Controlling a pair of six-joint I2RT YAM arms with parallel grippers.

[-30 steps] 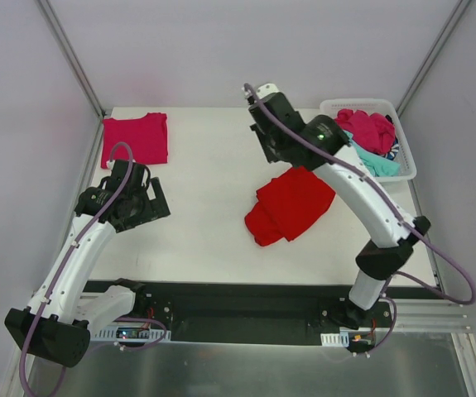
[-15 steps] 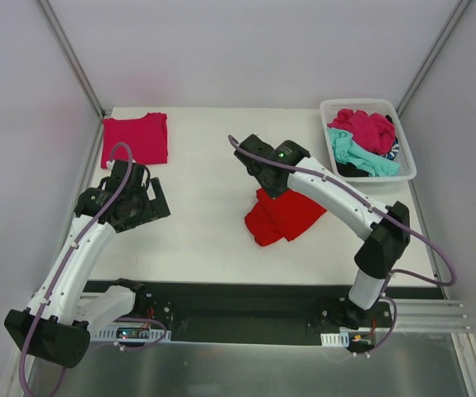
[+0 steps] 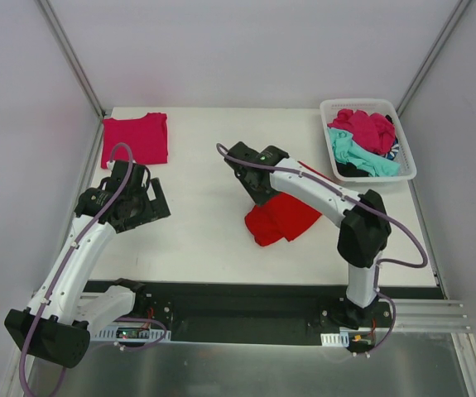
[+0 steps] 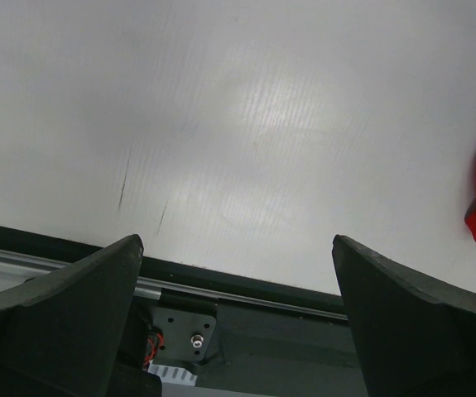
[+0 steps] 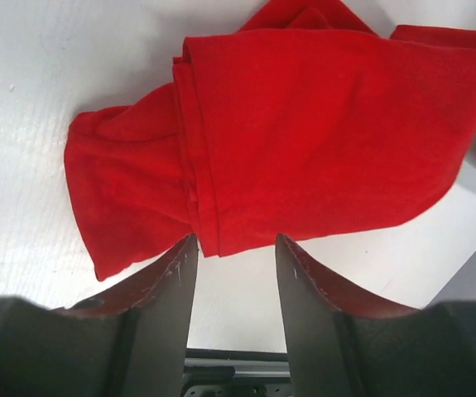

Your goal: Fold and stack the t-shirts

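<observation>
White walls close round a pale counter [image 3: 196, 231], and on it, a little toward four o'clock from the middle in the top view, lies the red t-shirt [image 3: 279, 222] in a loose, doubled-over heap with rolled edges, not spread flat. A magenta t-shirt [image 3: 135, 138] sits folded square at the ten o'clock corner, and the white basket [image 3: 362, 102] at two o'clock holds more magenta and teal shirts [image 3: 368, 132] in a tangle. The right claw [image 5: 235, 241] hangs at the eleven o'clock edge of the red heap with its fingers parted and nothing between them; its own camera shows the cloth lying on the counter just beyond the tips. The left claw [image 4: 236, 240] hovers over bare counter at nine o'clock, spread as wide as it goes and empty, well apart from the red cloth, of which only a scrap shows at the three o'clock edge of its view. By my reading one shirt is done and the red one is at the laying-out stage. The next move calls for finding a true edge, a hem or shoulder, pinching it without bunching the layers beneath, and bringing the left arm across so the two can draw the shirt flat before any fold
</observation>
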